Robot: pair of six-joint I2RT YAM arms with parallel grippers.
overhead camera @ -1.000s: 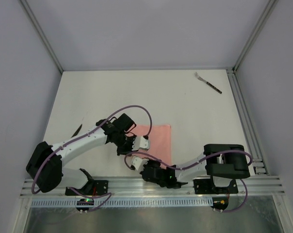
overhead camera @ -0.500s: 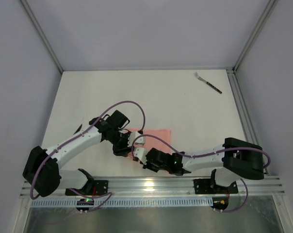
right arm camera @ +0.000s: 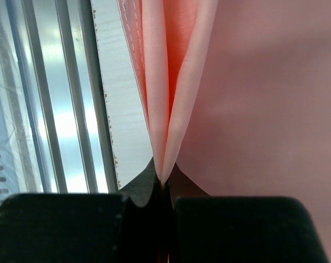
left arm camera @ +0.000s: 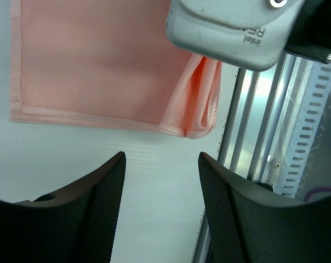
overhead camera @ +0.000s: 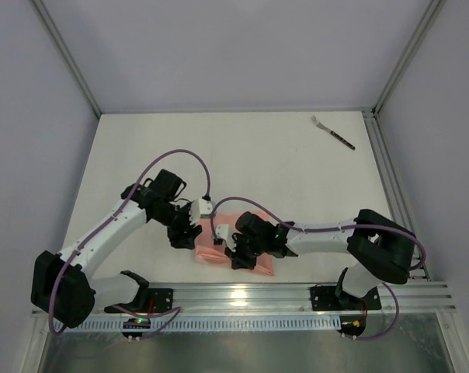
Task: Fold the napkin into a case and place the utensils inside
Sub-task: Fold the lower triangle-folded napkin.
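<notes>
The salmon-pink napkin (overhead camera: 208, 251) lies folded and bunched near the table's front edge, partly under both grippers. My right gripper (overhead camera: 236, 259) is shut on a pinched fold of the napkin (right arm camera: 253, 98), and the layers rise from its closed jaws (right arm camera: 163, 183). My left gripper (overhead camera: 185, 235) stands open just left of the cloth, apart from it. In the left wrist view its fingers (left arm camera: 102, 208) frame bare table, with the napkin's (left arm camera: 100, 66) hemmed edge beyond them. The fork (overhead camera: 333, 132) lies alone at the far right corner.
An aluminium rail (overhead camera: 234, 295) runs along the near table edge, right beside the napkin (left arm camera: 253, 137) (right arm camera: 56, 98). The right wrist's grey camera housing (left arm camera: 231, 27) hangs over the cloth. Frame posts (overhead camera: 390, 179) line the table's right side.
The right gripper shut on the napkin's near edge and drew it slightly toward the table's front edge, folding the flat square. The left gripper let go, opened and drew back to the left.
</notes>
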